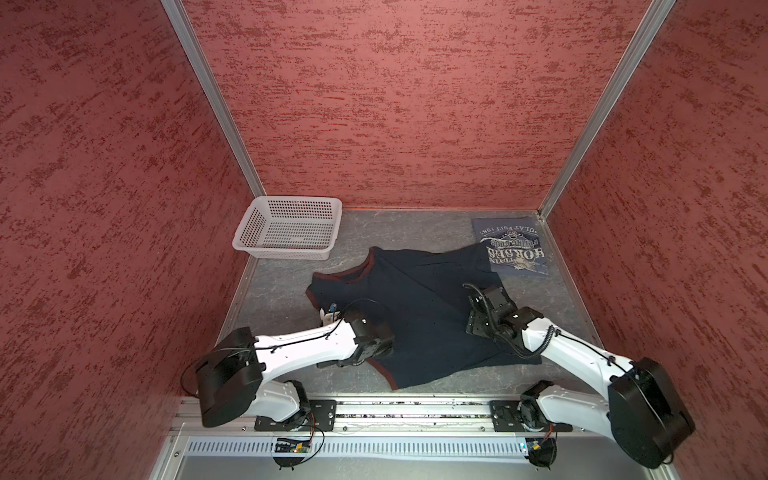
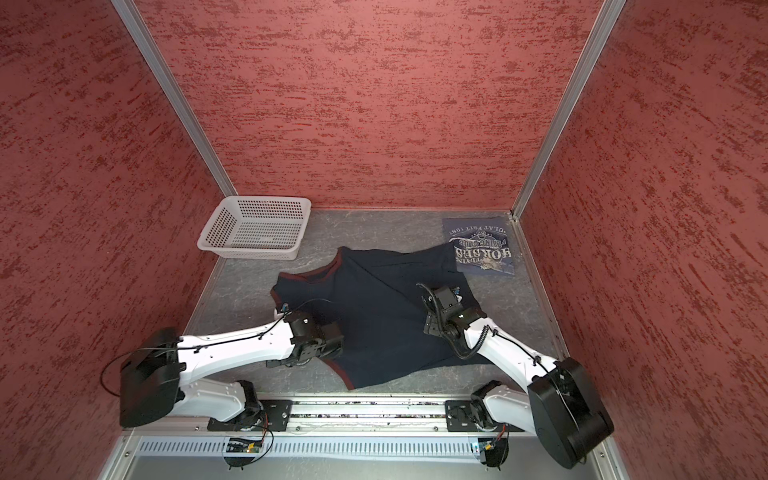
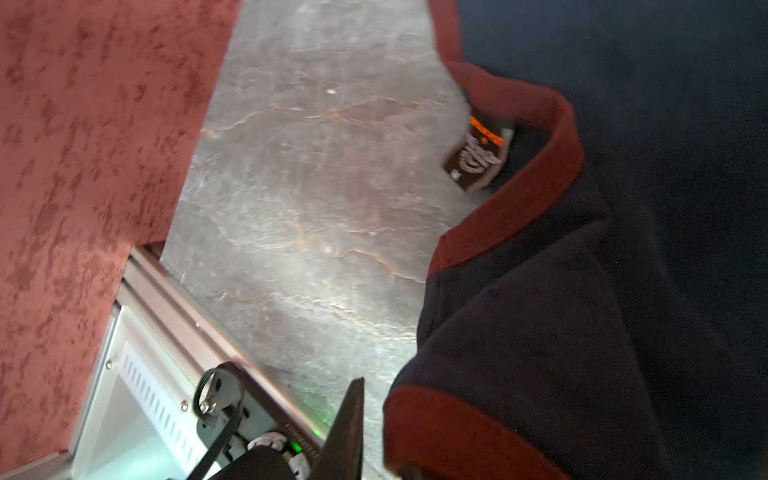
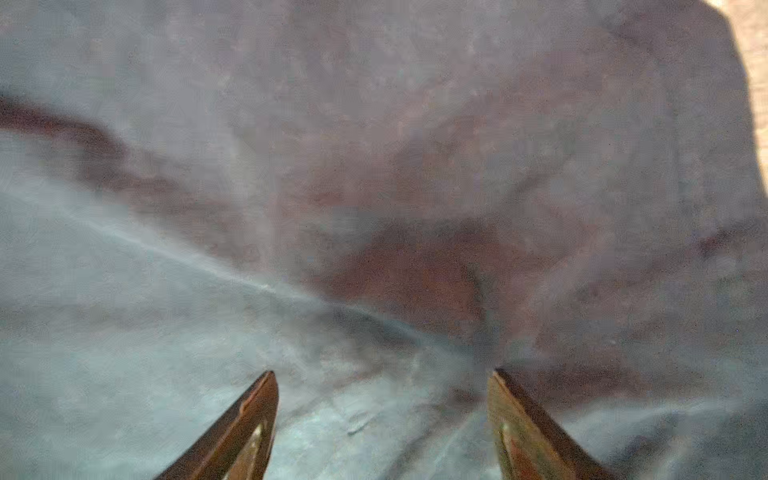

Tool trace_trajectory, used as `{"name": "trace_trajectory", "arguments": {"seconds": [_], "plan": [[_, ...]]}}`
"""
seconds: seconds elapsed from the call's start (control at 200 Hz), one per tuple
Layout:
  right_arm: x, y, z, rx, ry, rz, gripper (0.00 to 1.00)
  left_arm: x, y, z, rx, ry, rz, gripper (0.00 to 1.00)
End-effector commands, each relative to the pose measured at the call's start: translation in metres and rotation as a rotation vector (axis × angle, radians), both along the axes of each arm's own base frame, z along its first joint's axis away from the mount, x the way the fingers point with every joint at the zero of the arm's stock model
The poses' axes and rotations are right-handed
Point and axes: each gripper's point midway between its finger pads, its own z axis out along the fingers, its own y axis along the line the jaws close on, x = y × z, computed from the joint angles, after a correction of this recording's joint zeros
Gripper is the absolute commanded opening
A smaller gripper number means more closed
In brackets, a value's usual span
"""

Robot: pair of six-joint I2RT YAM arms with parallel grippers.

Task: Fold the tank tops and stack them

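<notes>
Two tops on grey surface (image 1: pixel 282 299): navy top (image 1: pixel 415 307) spread mid-surface, far corner lapping over folded blue top (image 1: pixel 515 249) at far right. Left tool (image 1: pixel 332 365) raised at near maroon-trimmed strap, one finger (image 3: pixel 349 424) just beside trim, other hidden; cannot tell whether gripping. Right tool (image 4: pixel 383 372) wide open above navy cloth, holding nothing. Likely risks: pinching trim alone and losing it mid-fold; lifting one side only and bunching cloth; dragging navy top and pulling folded blue top askew.

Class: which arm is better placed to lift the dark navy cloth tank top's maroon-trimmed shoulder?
Likely left: left gripper at the dark navy tank top's maroon trim; right gripper open over plain cloth.
</notes>
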Motion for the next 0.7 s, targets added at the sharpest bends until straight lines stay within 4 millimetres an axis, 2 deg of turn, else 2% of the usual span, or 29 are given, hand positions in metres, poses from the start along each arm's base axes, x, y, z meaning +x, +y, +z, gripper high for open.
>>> {"name": "trace_trajectory", "arguments": {"seconds": [0.0, 0.085, 0.13, 0.185, 0.245, 0.386, 0.491, 0.691], "plan": [[0.007, -0.008, 0.003, -0.050, -0.012, -0.047, 0.80, -0.012, 0.035, 0.020, 0.056, -0.085, 0.096, 0.22], [0.010, -0.008, 0.005, -0.052, -0.016, -0.048, 0.80, -0.017, 0.044, 0.016, 0.013, -0.102, 0.131, 0.22], [0.011, -0.008, 0.006, -0.051, -0.020, -0.047, 0.80, -0.017, 0.044, 0.015, -0.011, -0.108, 0.132, 0.26], [0.012, -0.007, 0.008, -0.049, -0.025, -0.047, 0.80, -0.015, 0.040, 0.013, -0.036, -0.109, 0.123, 0.45], [0.012, -0.007, 0.009, -0.042, -0.030, -0.045, 0.80, -0.015, 0.033, 0.004, -0.068, -0.088, 0.110, 0.50], [0.013, -0.006, 0.012, -0.037, -0.037, -0.046, 0.80, -0.023, 0.025, -0.019, -0.095, -0.030, 0.128, 0.51], [0.013, -0.006, 0.012, -0.037, -0.040, -0.043, 0.80, -0.029, 0.027, -0.033, -0.133, -0.024, 0.149, 0.47], [0.018, -0.004, 0.017, -0.038, -0.051, -0.039, 0.80, -0.025, 0.022, -0.034, -0.131, -0.031, 0.137, 0.48]]}}
